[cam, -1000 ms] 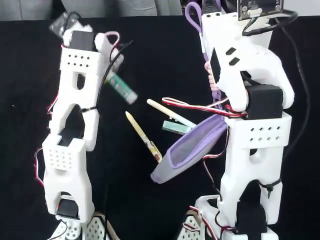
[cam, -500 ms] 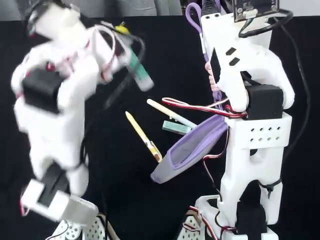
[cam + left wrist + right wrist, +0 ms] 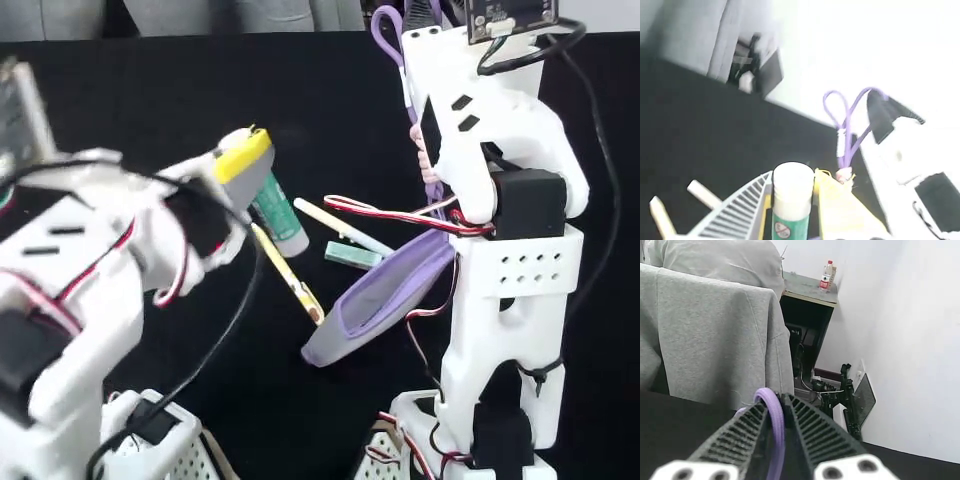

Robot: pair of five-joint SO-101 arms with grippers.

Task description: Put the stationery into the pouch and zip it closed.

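The left gripper (image 3: 793, 172) gripped the glue stick (image 3: 279, 216) at ten o'clock of the pouch (image 3: 385, 290), whose loop (image 3: 775, 432) the right gripper (image 3: 776, 406) pinched.

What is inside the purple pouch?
The pouch shows bare lining at its open mouth, no stationery; its upper end is hidden behind the right arm. The glue stick is in the left gripper.

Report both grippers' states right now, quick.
Left gripper: shut on the glue stick.
Right gripper: shut on the purple strap of the pouch.
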